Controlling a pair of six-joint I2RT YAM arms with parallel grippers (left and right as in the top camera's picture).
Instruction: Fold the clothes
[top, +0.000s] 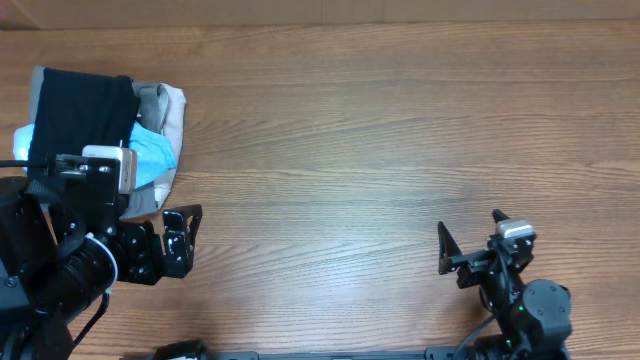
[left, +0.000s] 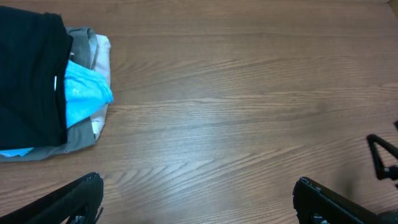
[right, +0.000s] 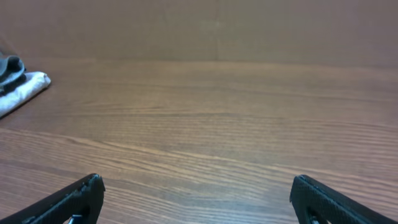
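The black T-shirt (top: 80, 112) lies folded on top of a pile of clothes at the far left of the table. In the left wrist view it fills the upper left corner (left: 28, 74), with a small white tag at its edge. My left gripper (top: 183, 238) is open and empty, just right of and in front of the pile; its fingertips frame bare wood in the left wrist view (left: 196, 199). My right gripper (top: 470, 243) is open and empty near the front right of the table, over bare wood in the right wrist view (right: 196, 199).
Under the black shirt lie a light blue garment (top: 155, 152) and grey and white folded garments (top: 165, 105), which also show in the left wrist view (left: 87, 93). The wooden table (top: 400, 130) stretches to the right of the pile.
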